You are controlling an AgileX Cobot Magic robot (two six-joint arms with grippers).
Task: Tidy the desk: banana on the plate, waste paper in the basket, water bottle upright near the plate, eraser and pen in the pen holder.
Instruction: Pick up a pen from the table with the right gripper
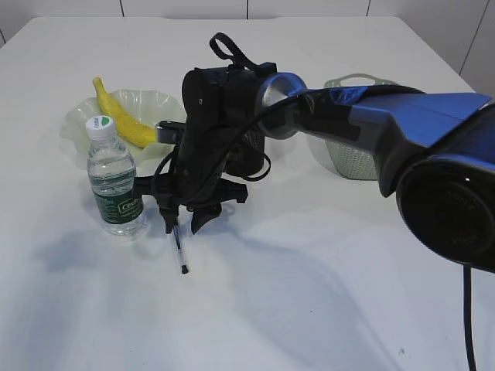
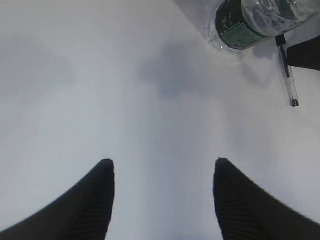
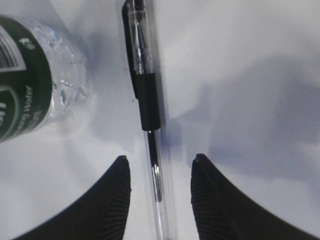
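On the plate (image 1: 77, 124) lies the banana (image 1: 124, 116); both tools gape empty, the right tool (image 3: 159, 175) straddling the pen (image 3: 147, 100).

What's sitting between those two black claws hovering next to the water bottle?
The pen lies on the table between the right gripper fingers, which stand open either side without touching it. The right wrist view shows this best.
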